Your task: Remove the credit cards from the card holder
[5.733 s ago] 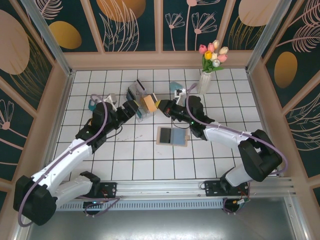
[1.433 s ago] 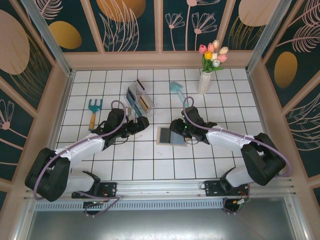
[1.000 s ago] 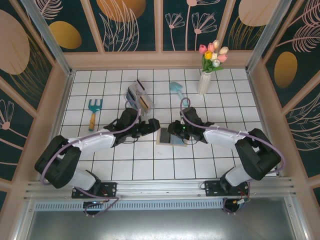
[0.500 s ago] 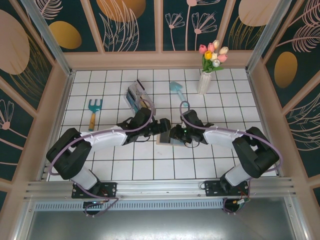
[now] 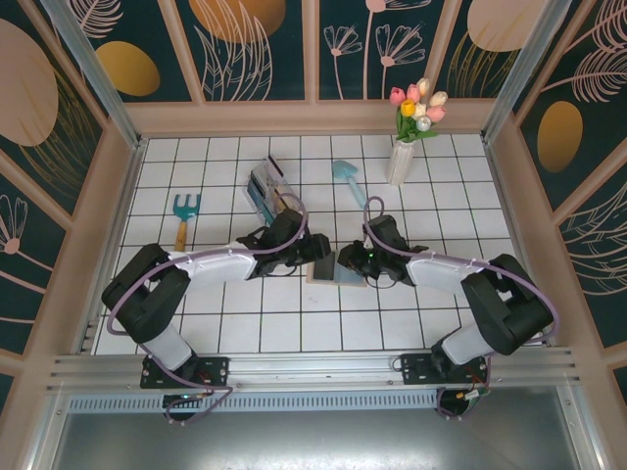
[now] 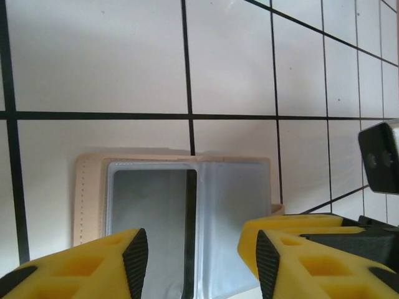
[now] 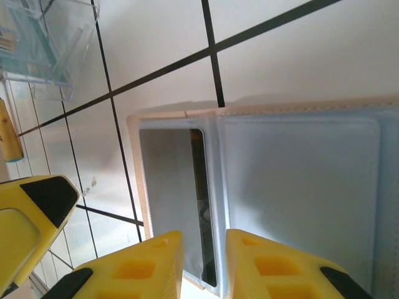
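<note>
The card holder lies open and flat on the tiles, tan outside and blue-grey inside. One pocket holds a dark grey credit card with a black stripe. My left gripper hovers low over the holder's left half, jaws apart, nothing between them. My right gripper sits at the holder's right side. Its fingers stand a narrow gap apart over the pocket's striped edge and pinch nothing that I can see.
A clear acrylic rack with cards stands behind the left arm. A blue trowel and a vase of tulips stand at the back. At the left lies a blue hand rake. Wooden walls ring the tiled floor.
My left arm has swung right from beside the rack to the card holder, and its jaws have narrowed. The right gripper has come down to the holder and opened a little.
</note>
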`<state>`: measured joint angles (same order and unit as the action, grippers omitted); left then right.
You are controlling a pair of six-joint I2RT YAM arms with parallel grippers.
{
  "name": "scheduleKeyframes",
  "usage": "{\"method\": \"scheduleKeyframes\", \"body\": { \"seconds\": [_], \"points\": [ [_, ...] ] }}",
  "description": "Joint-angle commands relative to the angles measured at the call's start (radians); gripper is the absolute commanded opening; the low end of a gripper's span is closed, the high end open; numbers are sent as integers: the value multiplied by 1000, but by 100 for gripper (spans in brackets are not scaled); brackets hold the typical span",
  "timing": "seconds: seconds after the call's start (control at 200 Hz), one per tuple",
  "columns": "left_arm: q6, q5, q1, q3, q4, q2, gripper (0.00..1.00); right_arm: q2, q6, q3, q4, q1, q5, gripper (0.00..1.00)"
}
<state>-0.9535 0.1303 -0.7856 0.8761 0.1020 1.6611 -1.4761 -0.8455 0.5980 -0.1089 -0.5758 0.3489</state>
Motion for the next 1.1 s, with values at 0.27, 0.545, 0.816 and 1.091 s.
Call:
{"method": "scheduleKeyframes", "body": {
  "seconds": [0.27, 0.545, 0.816, 1.091],
  "points": [
    [-51, -57, -5, -22, -53, 46, 36, -71, 43, 64, -40, 11, 104, 23],
    [-67, -61, -5, -48, -41, 82, 28, -129, 53, 104, 11, 10, 96, 22],
    [-69, -63, -6, -54, -34, 91, 16, -166, 72, 127, 56, 11, 86, 22],
    [-92, -62, -6, -93, -22, 98, 12, -198, 109, 163, 114, 10, 62, 20]
  ]
}}
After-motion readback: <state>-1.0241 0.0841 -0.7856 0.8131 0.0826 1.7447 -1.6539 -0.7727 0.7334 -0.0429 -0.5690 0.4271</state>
